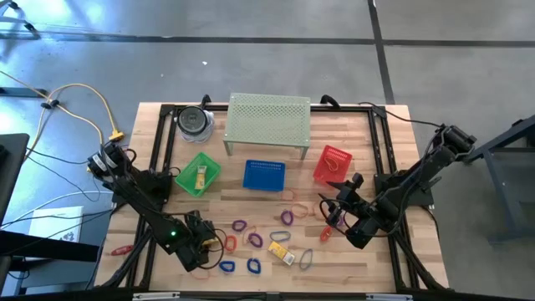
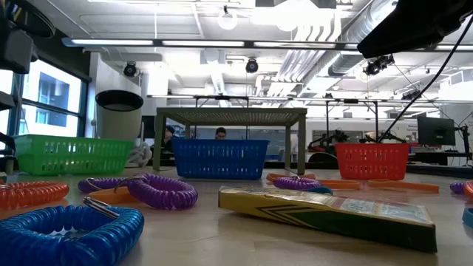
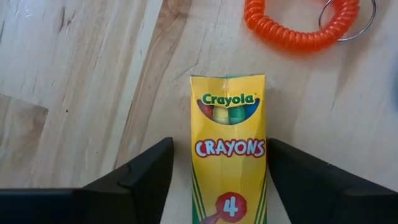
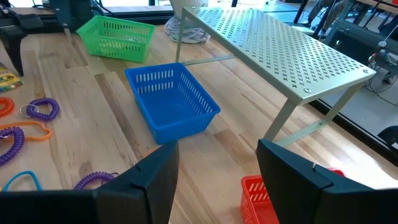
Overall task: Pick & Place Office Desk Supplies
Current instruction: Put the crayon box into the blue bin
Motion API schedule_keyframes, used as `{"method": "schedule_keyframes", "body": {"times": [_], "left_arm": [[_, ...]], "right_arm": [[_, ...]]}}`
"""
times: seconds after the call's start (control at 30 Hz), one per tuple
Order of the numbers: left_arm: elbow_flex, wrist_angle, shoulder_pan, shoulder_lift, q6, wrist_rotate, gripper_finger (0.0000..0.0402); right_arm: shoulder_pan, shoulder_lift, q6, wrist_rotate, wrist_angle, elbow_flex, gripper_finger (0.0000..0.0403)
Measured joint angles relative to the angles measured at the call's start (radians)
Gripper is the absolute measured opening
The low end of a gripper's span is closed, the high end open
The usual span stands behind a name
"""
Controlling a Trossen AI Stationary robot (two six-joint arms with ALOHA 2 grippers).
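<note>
While the left gripper [image 3: 217, 186] is straddling the crayon box [image 3: 228, 146] on the table's near left, fingers apart on each long side, not yet gripping, box axis running straight ahead, the right gripper [image 4: 217, 180] is hovering wide and empty near the red basket [image 1: 333, 163].

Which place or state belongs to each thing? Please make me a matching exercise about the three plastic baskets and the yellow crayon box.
Things:
1. green plastic basket
2. blue plastic basket
3. red plastic basket
4. yellow cardboard crayon box

Places or states:
A. in front of the pale green perforated metal shelf, between the other two baskets
B. on the wood, between the fingers of the left tool
C. holds a small yellow item
D. closest to the right arm

Pairs: 1-C, 2-A, 3-D, 4-B
</note>
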Motion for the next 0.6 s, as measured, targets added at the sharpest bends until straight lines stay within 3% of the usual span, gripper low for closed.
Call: {"method": "schedule_keyframes", "body": {"times": [0.3,0.6], "left_arm": [[0.0,0.0,0.0,0.0,0.0,0.0,0.0184],[-0.002,0.009,0.001,0.001,0.012,-0.005,0.0172]], "right_arm": [[0.0,0.0,0.0,0.0,0.0,0.0,0.0207],[-0.003,0.0,0.0,-0.006,0.03,0.0,0.0207]]}}
